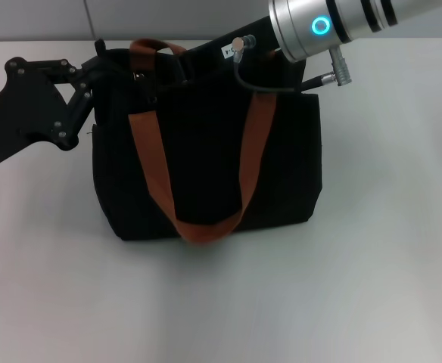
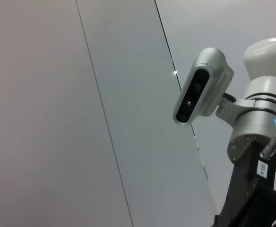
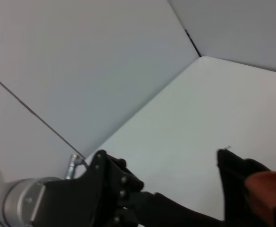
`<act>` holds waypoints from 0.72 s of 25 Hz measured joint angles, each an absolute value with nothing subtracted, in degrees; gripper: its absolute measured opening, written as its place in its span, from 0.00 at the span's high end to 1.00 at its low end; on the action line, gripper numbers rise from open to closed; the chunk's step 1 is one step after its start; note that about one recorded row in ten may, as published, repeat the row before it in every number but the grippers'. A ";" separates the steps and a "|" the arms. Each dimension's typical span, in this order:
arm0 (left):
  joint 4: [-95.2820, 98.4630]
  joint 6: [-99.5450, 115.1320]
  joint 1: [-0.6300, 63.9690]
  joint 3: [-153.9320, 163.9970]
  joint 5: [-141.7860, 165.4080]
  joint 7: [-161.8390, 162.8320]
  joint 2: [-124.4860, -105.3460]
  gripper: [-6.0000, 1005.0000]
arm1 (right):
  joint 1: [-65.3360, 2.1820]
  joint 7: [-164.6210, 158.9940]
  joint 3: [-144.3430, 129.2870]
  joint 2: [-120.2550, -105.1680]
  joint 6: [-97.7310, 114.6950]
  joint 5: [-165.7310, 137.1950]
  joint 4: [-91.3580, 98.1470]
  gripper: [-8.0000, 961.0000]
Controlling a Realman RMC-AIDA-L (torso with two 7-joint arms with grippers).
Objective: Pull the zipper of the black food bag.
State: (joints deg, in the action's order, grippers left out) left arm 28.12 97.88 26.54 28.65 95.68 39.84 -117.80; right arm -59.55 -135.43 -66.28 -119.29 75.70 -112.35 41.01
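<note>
The black bag (image 1: 206, 159) stands on the white table (image 1: 372, 265). My left gripper (image 1: 92, 68) is at its far left corner, my right gripper (image 1: 206, 57) at the far top edge. I cannot see the zipper. I should hold the corner steady and pull slowly along the top.

Surface I see: white table (image 1: 372, 249) | resting on it: black food bag (image 1: 281, 166), upright, toward the far edge

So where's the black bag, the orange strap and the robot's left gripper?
black food bag (image 1: 281, 162): head view, on the bare front panel right of the strap.
orange-brown strap (image 1: 151, 162): head view, on the left leg of the front loop.
left gripper (image 1: 92, 76): head view, at the bag's top left corner.
</note>
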 joint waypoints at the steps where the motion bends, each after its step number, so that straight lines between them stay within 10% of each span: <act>1: 28.12 97.89 26.54 28.66 95.55 39.88 -117.81 0.94 | -59.57 -135.81 -66.62 -119.30 75.47 -112.64 41.25 0.99; 18: 28.12 96.30 27.06 28.47 94.58 40.33 -117.51 0.94 | -49.85 -148.27 -69.84 -119.44 73.87 -123.42 58.89 0.99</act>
